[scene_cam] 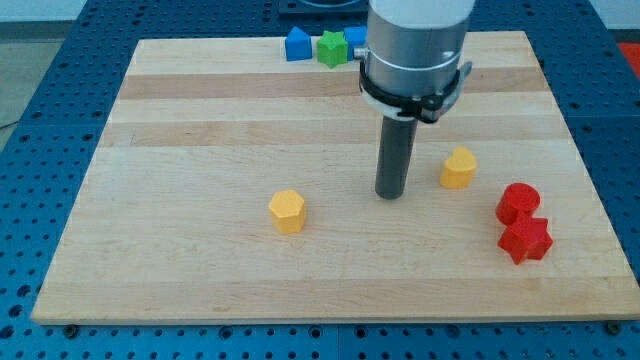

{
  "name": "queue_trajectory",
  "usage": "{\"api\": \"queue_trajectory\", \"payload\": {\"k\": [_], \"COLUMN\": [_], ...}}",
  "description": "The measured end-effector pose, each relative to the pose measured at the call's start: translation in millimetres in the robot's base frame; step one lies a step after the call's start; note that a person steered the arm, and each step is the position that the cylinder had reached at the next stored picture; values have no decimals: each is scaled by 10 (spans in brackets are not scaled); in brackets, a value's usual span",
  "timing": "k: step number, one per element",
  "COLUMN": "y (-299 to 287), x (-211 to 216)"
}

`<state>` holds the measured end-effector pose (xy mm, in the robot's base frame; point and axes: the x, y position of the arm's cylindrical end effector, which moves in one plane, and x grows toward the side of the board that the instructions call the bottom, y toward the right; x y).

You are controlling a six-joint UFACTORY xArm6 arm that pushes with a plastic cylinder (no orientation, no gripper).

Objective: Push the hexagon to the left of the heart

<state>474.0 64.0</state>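
Observation:
A yellow hexagon block (287, 211) lies on the wooden board (200, 120), left of centre toward the view's bottom. A yellow heart block (459, 167) lies to the view's right of the middle. My tip (389, 194) rests on the board between them, closer to the heart, about 60 pixels to its left and touching neither block. The dark rod rises from the tip into the grey arm body above.
A red cylinder (518, 202) and a red star (526, 240) sit close together at the view's right, below the heart. At the board's top edge a blue block (297, 44), a green star (331, 48) and another blue block (354, 39) stand in a row.

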Motion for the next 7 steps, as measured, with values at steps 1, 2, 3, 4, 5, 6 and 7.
{"api": "queue_trajectory", "payload": {"k": [1, 2, 3, 4, 5, 6, 7], "y": [471, 1124, 1332, 1079, 175, -1017, -2041], "x": [-238, -270, -269, -296, -297, -297, -99]}}
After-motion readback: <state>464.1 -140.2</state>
